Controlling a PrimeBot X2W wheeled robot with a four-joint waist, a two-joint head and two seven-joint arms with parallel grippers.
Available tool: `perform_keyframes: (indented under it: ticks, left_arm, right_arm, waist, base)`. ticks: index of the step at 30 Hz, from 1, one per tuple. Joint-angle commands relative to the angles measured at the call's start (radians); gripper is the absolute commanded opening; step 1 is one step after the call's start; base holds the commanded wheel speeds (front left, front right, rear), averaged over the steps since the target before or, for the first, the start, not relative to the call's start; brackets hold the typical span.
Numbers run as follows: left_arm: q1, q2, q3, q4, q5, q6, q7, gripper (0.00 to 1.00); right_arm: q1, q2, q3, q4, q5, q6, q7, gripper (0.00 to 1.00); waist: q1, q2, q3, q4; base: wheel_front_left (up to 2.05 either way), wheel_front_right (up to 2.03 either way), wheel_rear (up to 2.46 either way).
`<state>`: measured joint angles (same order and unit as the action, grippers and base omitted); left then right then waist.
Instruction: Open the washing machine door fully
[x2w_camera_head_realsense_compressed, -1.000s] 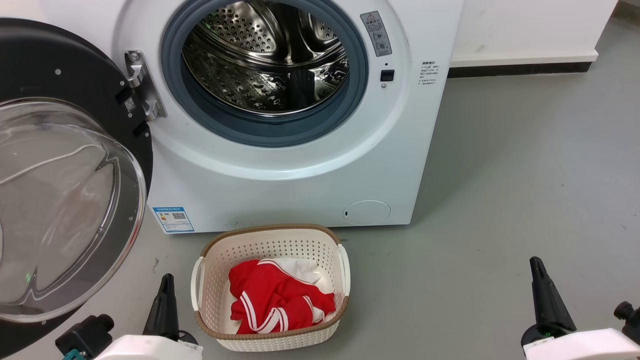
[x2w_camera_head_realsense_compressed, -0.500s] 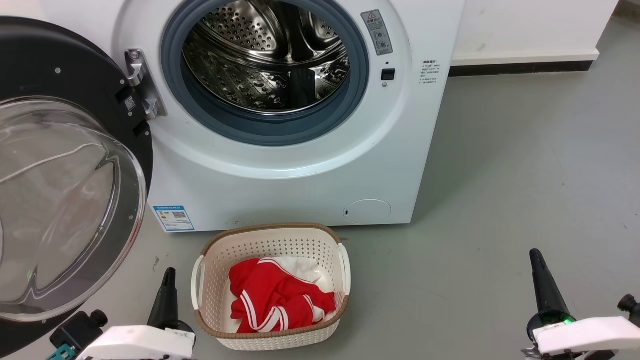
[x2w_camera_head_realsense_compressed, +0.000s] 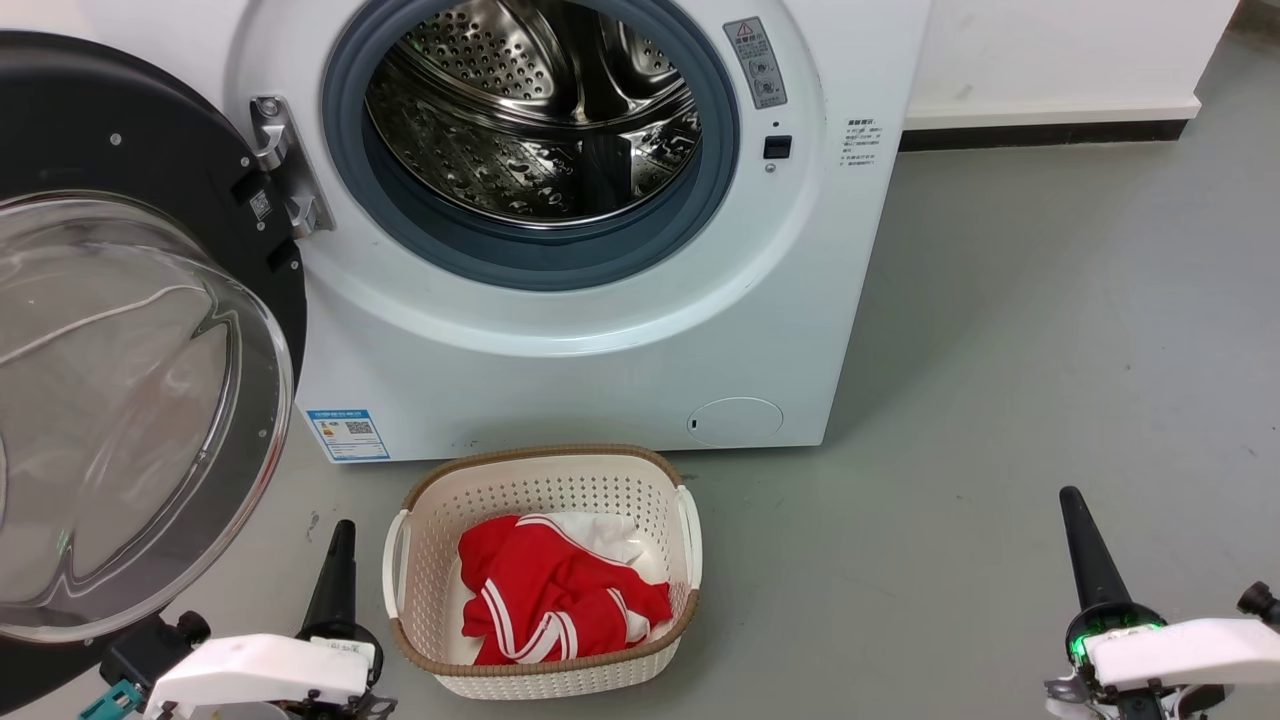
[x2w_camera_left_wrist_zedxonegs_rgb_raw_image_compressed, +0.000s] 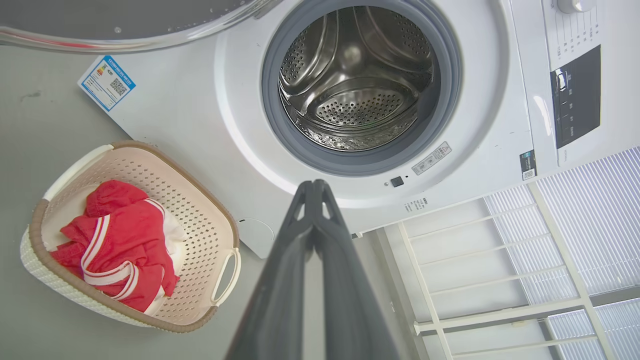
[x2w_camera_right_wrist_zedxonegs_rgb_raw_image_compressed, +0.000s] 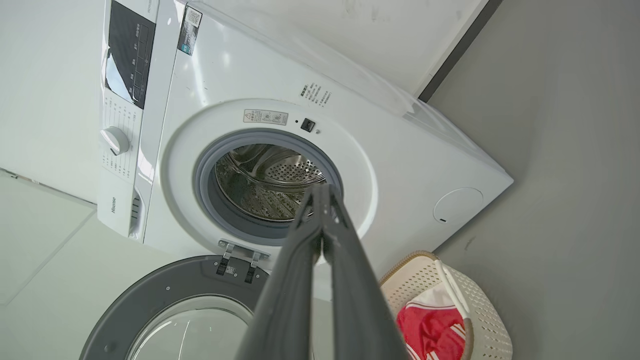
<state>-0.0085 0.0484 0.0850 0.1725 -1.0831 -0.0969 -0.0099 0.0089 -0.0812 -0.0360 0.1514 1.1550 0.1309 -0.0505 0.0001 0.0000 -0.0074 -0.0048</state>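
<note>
- While both arms sit low at the near edge of the head view, the left tool (x2w_camera_head_realsense_compressed: 340, 535) has its 2 dark fingers pressed together, pinching nothing.
- The right tool (x2w_camera_head_realsense_compressed: 1075, 505) is likewise closed to a narrow point and empty, well apart from the left tool, over bare grey floor (x2w_camera_head_realsense_compressed: 1000, 350).
- The washing machine door (x2w_camera_head_realsense_compressed: 150, 350) stands swung wide, ahead and to the left of the left tool, its clear glass bowl bulging toward the camera; neither tool touches it.
- A metal hinge (x2w_camera_head_realsense_compressed: 285, 170) joins the door to the washing machine (x2w_camera_head_realsense_compressed: 560, 370), which stands ahead of both tools, nearer the left one.
- Its steel drum (x2w_camera_head_realsense_compressed: 530, 130) lies exposed inside the grey rubber ring (x2w_camera_head_realsense_compressed: 560, 265).
- Just to the right of the left tool, a cream basket (x2w_camera_head_realsense_compressed: 540, 455) sits on the floor close before the machine, with a red cloth (x2w_camera_head_realsense_compressed: 550, 590) in it.
</note>
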Motion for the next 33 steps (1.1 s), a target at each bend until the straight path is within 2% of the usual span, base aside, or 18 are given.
perform_keyframes:
  ticks: [1,33]
  left_arm:
    - [-0.022,0.002,0.005,-0.002,-0.028,-0.005,0.007,0.0]
    - [-0.074,0.003,0.021,0.044,-0.333,-0.025,0.079,0.0]
  right_arm:
    - [-0.026,-0.007,-0.004,-0.001,0.028,0.0,0.008,0.0]
    - [-0.084,-0.002,-0.024,0.056,0.311,0.0,0.085,0.0]
  waist:
    - [-0.0001,0.0,0.0,0.0]
    - [-0.0001,0.0,0.006,0.003]
  base:
    - [0.0,0.0,0.0]
    - [0.0,0.0,0.0]
